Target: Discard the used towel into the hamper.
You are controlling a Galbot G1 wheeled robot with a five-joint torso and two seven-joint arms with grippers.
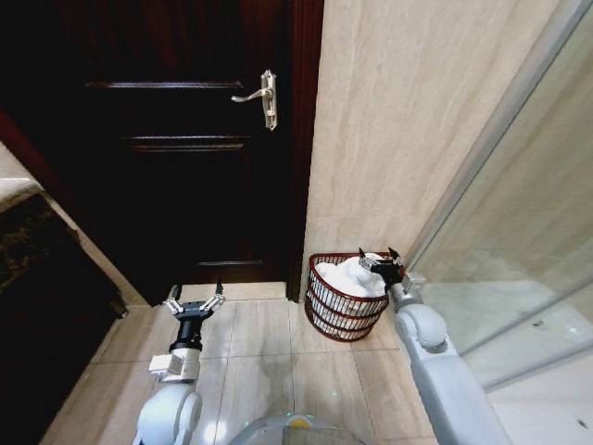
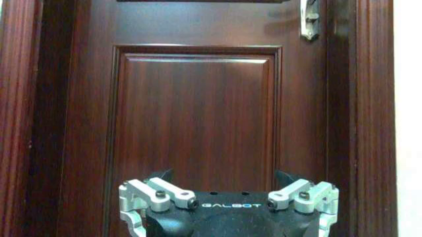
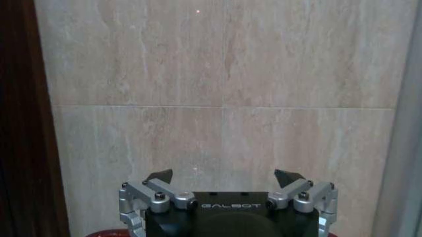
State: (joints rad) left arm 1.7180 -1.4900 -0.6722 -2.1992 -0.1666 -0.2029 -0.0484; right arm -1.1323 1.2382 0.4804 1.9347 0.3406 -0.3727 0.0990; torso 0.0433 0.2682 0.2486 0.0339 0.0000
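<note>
You can read one word here, and it appears twice: "GALBOT" in pale capitals on the black body of the left gripper (image 2: pixel 228 185), low in the centre of the left wrist view, and the same "GALBOT" on the black body of the right gripper (image 3: pixel 226 177), low in the centre of the right wrist view. You will find nothing legible elsewhere.

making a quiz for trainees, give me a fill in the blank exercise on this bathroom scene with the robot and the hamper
1. The white towel lies inside the dark red ____.
2. The right gripper hovers above the hamper with its fingers ____.
3. The left gripper, open and holding nothing, faces the dark wooden ____.
4. The hamper stands on the tiled floor against the beige ____.

Missing words: hamper; open; door; wall
</note>
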